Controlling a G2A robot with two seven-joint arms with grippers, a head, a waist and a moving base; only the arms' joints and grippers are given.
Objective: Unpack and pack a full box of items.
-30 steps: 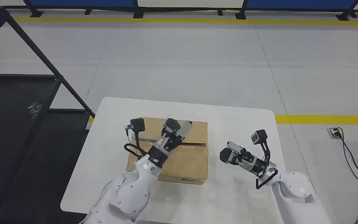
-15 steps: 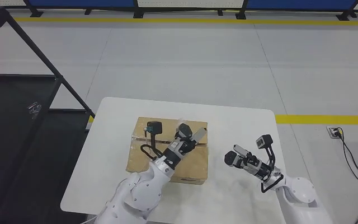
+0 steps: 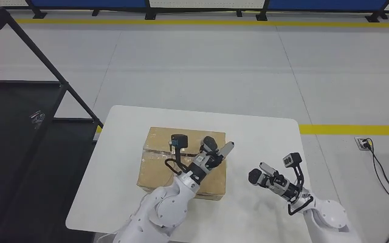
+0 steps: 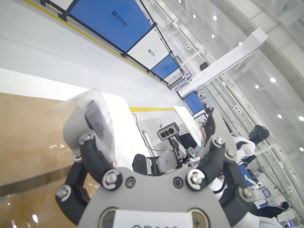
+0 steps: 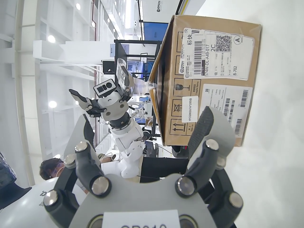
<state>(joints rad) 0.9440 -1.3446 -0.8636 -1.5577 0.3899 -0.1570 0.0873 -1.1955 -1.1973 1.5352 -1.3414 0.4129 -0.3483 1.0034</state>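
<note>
On the bench [image 3: 121,182] the box [image 3: 156,164] is sitting with its top flaps down but loose, hiding its contents
Left end effector [image 3: 218,148] is hovering over the box's right edge, spread wide, clear film [image 4: 99,110] clinging to one finger; right end effector [image 3: 259,173] is hanging agape beside the box, gripping nothing

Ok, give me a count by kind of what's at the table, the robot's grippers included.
Cardboard box: 1
Grippers: 2 (left gripper above the box, right gripper beside it, both open)
Clear film clinging to one finger of the left gripper: 1
Total: 4
</note>
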